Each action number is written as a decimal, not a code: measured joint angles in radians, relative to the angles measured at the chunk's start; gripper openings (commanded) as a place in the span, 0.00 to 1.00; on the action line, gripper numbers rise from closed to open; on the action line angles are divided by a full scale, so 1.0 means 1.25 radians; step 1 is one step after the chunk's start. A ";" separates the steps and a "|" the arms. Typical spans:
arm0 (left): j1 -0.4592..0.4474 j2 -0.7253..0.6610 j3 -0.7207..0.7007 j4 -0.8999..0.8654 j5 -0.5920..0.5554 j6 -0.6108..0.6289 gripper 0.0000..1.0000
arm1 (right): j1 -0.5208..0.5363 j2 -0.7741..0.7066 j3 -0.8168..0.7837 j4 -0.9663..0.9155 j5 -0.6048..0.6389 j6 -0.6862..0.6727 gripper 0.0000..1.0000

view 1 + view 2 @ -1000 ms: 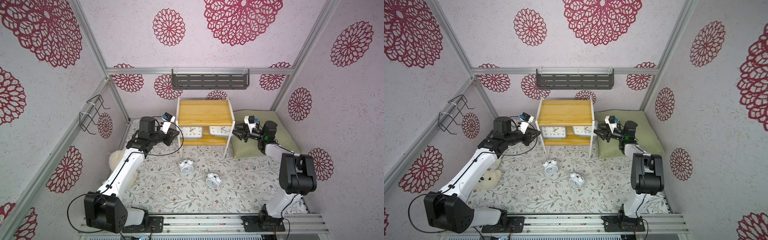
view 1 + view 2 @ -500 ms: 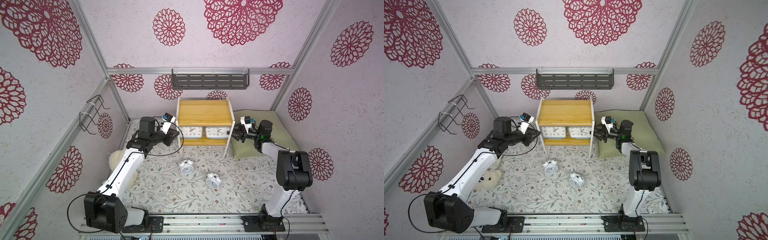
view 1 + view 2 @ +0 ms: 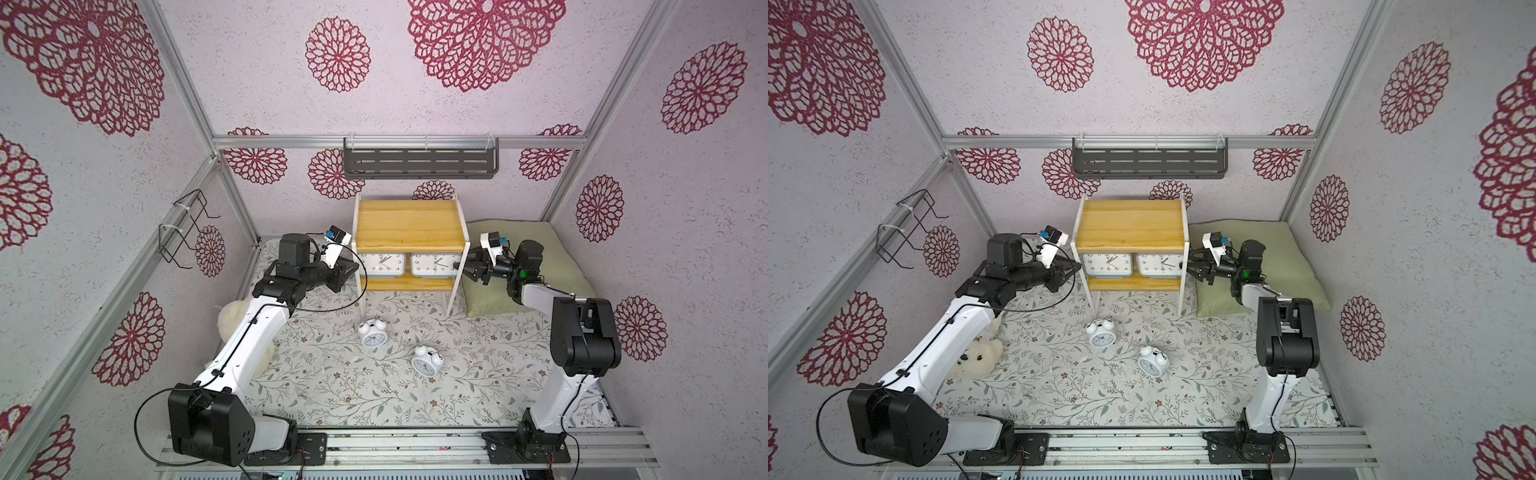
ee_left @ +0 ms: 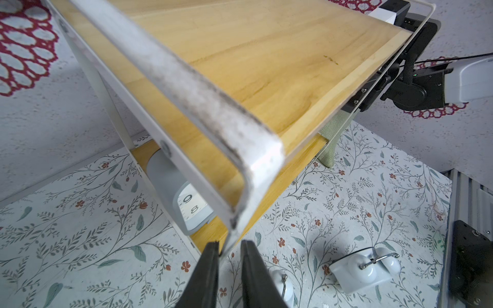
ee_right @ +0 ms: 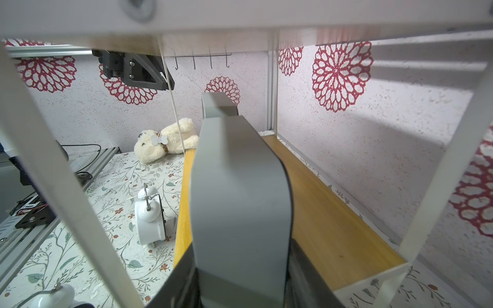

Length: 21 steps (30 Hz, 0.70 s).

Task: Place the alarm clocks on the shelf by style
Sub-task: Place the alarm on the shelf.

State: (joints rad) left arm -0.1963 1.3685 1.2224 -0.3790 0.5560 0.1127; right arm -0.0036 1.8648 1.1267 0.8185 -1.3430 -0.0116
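Observation:
The shelf (image 3: 409, 226) (image 3: 1129, 226) stands at the back. Two grey rectangular alarm clocks (image 3: 382, 264) (image 3: 434, 265) stand side by side on its lower board. My right gripper (image 3: 467, 270) (image 5: 241, 266) reaches in from the shelf's right end, shut on the right grey clock (image 5: 240, 200). My left gripper (image 3: 351, 270) (image 4: 229, 246) is at the shelf's left front corner, its fingers closed on the thin white frame leg (image 4: 234, 229). Two white twin-bell clocks (image 3: 373, 333) (image 3: 426, 361) lie on the floral mat in front. The shelf's top board (image 4: 266, 66) holds nothing.
A green pillow (image 3: 536, 249) lies right of the shelf, under my right arm. A cream teddy bear (image 3: 976, 357) lies at the left, beside my left arm. On the walls hang a dark grey slotted rack (image 3: 419, 164) and a black wire holder (image 3: 183, 226).
My right gripper has moved left, bringing its grey clock further in along the lower board, close beside the other grey clock. The left arm has stayed put.

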 measured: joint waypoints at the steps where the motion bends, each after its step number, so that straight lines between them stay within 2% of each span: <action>1: 0.000 0.000 0.000 0.000 0.000 0.000 0.23 | 0.000 0.002 0.002 0.001 -0.001 0.003 0.20; 21: 0.000 0.000 0.000 -0.001 0.000 0.009 0.23 | 0.009 0.034 0.027 0.019 -0.019 0.026 0.25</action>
State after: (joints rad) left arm -0.1963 1.3685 1.2224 -0.3798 0.5560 0.1234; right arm 0.0078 1.9079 1.1603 0.8425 -1.3666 0.0212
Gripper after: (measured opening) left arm 0.228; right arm 0.468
